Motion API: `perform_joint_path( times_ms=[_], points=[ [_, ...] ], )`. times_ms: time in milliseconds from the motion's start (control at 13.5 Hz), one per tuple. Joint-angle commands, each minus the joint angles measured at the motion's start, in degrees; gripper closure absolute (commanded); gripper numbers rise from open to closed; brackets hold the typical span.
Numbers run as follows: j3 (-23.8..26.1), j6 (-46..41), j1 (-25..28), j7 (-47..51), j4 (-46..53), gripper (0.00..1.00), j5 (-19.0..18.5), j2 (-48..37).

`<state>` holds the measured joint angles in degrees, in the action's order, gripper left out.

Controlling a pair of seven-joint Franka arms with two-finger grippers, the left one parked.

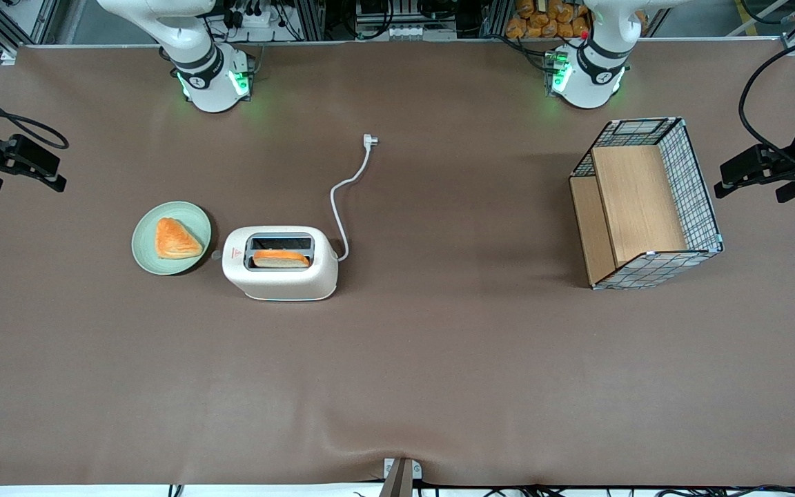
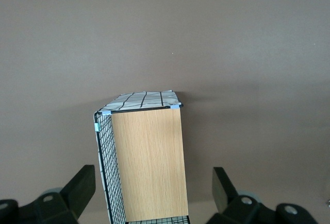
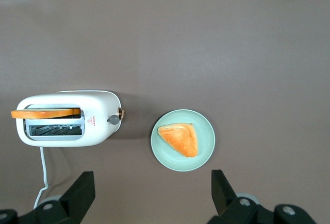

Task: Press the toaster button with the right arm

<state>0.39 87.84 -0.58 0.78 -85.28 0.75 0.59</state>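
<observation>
Claw (image 1: 11, 162), slim black two-finger type on the white right arm, hangs spread and empty over the brown surface (image 1: 439, 359), well apart from the work. Cream-white rounded two-slot toaster (image 1: 280, 263), toast in one slot, stands beside a pale green plate (image 1: 141, 241); from the claw in the front view it bears about 4 o'clock. Small pale grey round toaster button (image 3: 113, 119) projects from the end facing the plate. Judged rigid but light: push straight on the knob, or the body may slide.

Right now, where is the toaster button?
The toaster button sticks out of the toaster's short end facing the green plate; the open gripper hovers high above.
</observation>
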Motion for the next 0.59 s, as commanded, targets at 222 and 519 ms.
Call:
perform_joint_path(
  times_ms=[222,519],
  points=[
    [-1.08,0.31,-1.0,0.54,0.64,0.0,-1.37,0.81],
    [-1.44,0.14,-1.0,0.28,0.46,0.0,-1.19,0.72]
  ],
)
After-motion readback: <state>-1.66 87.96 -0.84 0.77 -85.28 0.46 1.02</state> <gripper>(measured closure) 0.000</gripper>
